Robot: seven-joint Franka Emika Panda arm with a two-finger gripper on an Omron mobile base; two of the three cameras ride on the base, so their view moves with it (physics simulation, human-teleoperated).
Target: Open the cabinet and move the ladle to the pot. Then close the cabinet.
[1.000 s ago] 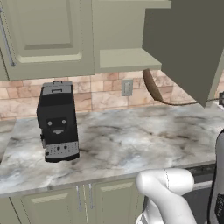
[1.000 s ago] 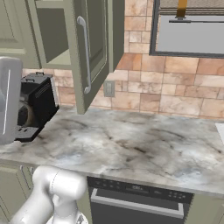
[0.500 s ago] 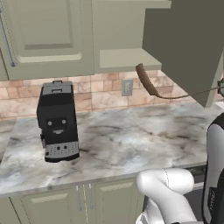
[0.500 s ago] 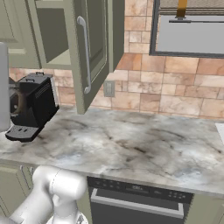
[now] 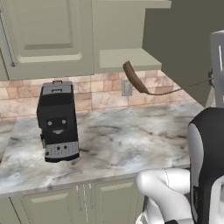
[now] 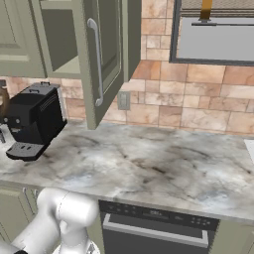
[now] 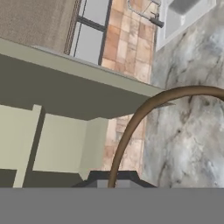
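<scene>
The brown ladle hangs in the air in front of the open cabinet shelf, above the counter. Its thin dark handle runs right to my hand at the right edge of the left base view. In the hand view the ladle handle curves up from my gripper, which is shut on it. The sage-green cabinet door stands swung open, its silver bar handle facing the right base camera. The pot is out of view.
A black coffee machine stands on the marble counter at the left. A window is set in the tiled wall at the right. A dark appliance front sits under the counter. My arm's elbow fills the lower right of the left base view.
The ladle has moved left and out from the cabinet, still in my gripper. My arm has swung further into the right of the left base view and uncovered the coffee machine in the right base view.
</scene>
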